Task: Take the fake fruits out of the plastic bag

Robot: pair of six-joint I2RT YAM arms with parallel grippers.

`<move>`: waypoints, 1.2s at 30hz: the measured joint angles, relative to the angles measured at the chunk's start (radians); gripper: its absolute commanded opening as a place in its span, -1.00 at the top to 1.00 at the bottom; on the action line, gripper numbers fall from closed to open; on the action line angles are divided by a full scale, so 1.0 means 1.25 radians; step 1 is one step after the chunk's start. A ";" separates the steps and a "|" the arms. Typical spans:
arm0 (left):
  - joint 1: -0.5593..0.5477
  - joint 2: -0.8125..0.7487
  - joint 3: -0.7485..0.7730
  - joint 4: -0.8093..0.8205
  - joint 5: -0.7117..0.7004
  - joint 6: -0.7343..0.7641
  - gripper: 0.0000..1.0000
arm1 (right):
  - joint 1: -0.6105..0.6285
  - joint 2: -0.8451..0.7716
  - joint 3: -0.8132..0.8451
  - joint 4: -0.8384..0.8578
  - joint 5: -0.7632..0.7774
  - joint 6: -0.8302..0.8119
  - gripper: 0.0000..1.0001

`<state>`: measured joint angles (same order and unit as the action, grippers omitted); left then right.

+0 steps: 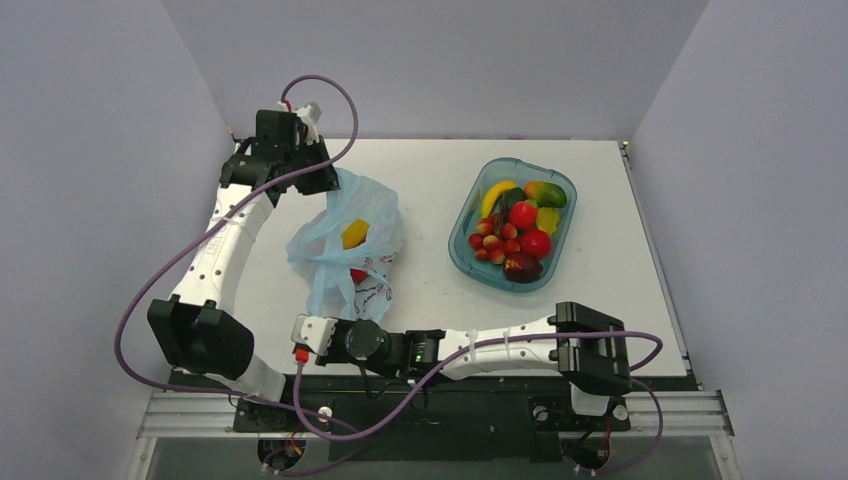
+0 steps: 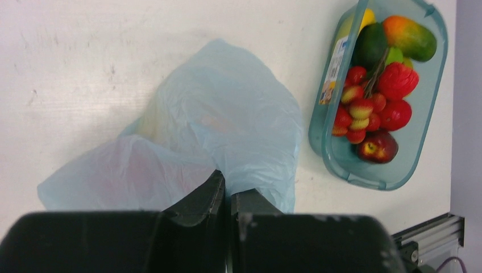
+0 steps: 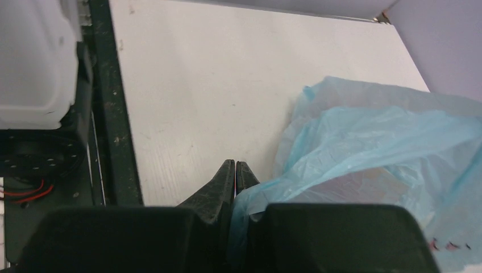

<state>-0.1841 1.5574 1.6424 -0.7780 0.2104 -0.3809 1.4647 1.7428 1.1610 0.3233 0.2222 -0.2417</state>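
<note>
The light-blue plastic bag (image 1: 345, 240) lies crumpled on the table left of centre. An orange-yellow fruit (image 1: 354, 233) and a red apple (image 1: 358, 274) show through its film; the short yellow fruit is hidden. My left gripper (image 1: 325, 180) is shut on the bag's far edge, and in the left wrist view its jaws (image 2: 229, 190) pinch the bag (image 2: 227, 119). My right gripper (image 1: 312, 322) is shut on the bag's near edge, and in the right wrist view its jaws (image 3: 235, 170) have the film of the bag (image 3: 369, 142) caught between them.
A teal transparent oval tub (image 1: 455, 255) stands right of the bag, holding strawberries, a mango, a banana and red fruits; it also shows in the left wrist view (image 2: 392, 170). The table's near edge and black rail (image 3: 111, 114) lie close to my right gripper.
</note>
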 measured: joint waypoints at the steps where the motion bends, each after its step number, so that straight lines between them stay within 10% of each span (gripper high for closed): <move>1: 0.000 0.001 0.003 -0.019 0.003 0.009 1.00 | 0.005 0.017 0.014 -0.011 -0.018 -0.019 1.00; 4: 0.000 0.000 -0.004 -0.072 0.010 0.029 1.00 | 0.023 0.047 0.020 -0.027 -0.049 -0.036 1.00; 11: 0.005 -0.069 -0.165 -0.029 0.004 0.067 1.00 | 0.019 0.055 -0.035 -0.034 -0.146 0.046 -0.22; 18: 0.006 -0.153 -0.252 0.008 0.002 0.095 1.00 | -0.035 -0.221 -0.218 -0.055 -0.192 0.244 -0.67; 23: 0.005 -0.180 -0.263 0.012 0.003 0.103 1.00 | -0.026 -0.472 -0.318 0.016 -0.173 0.394 -0.66; 27: -0.004 -0.188 -0.263 0.012 0.004 0.105 1.00 | -0.022 -0.595 -0.422 0.059 -0.095 0.466 0.14; 36: -0.065 -0.188 -0.261 -0.031 -0.027 0.104 1.00 | -0.001 -0.428 -0.468 0.107 0.079 0.413 0.75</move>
<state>-0.2649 1.3220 1.3167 -0.8162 0.1764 -0.2508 1.4635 1.2072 0.5755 0.4564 0.3214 0.2749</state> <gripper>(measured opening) 0.004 0.147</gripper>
